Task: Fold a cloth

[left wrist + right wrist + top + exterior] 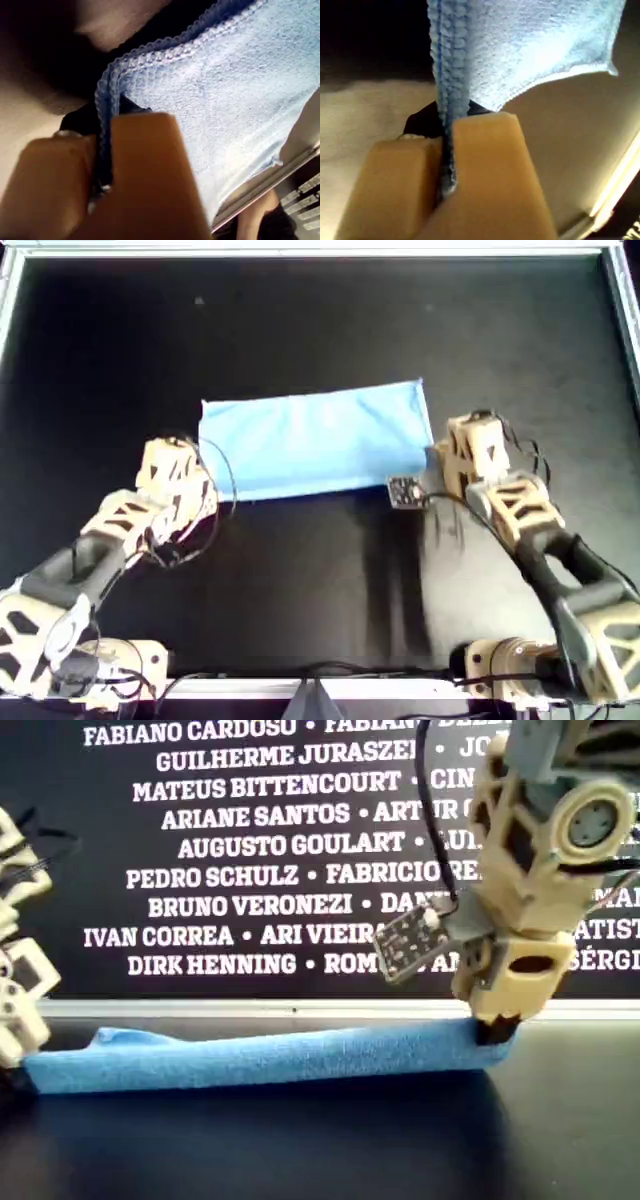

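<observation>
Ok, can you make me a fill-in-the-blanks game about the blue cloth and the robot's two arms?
1. The cloth is the colour light ____.
2. The left end effector is shut on the cloth's ____.
3. The number of end effectors gripping the cloth, counting the right end effector, is ____.
4. In the overhead view, the table under the cloth is the colour ____.

Missing words: blue; edge; two; black
</observation>
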Controlling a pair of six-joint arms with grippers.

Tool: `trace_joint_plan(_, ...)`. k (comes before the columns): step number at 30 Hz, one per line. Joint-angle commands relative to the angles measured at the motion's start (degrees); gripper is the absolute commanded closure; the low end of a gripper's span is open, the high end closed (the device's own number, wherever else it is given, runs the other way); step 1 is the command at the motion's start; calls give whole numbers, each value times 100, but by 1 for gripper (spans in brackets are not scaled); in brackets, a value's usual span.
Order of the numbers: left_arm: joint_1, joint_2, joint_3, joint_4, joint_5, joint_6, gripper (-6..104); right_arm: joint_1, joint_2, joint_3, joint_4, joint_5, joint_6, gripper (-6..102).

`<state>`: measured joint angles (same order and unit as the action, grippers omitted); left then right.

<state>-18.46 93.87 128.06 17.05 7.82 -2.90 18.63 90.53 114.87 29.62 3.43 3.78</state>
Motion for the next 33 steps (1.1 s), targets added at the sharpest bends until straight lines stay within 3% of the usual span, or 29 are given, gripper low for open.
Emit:
trace_joint_plan(1, 70, 378, 299, 9, -53, 70, 99, -26, 589, 193, 26, 53, -26, 97)
trace_joint_plan(16, 79, 1160, 1248, 9, -149, 105, 99, -26, 694, 905, 18, 44, -18, 97)
trace_joint_plan(20, 79, 1160, 1160, 0, -62, 114, 96, -26, 694, 870, 18, 44, -26, 88)
trace_joint_plan(23, 79, 1160, 1160, 0, -62, 114, 82, -35, 694, 817, 26, 53, -26, 73)
trace_joint_plan(28, 62, 1213, 1257, 0, -62, 114, 47, -35, 694, 853, 26, 44, -44, 48)
trace_joint_plan(33, 79, 1670, 1274, 18, -62, 114, 25, -44, 844, 932, 35, 53, -114, 36)
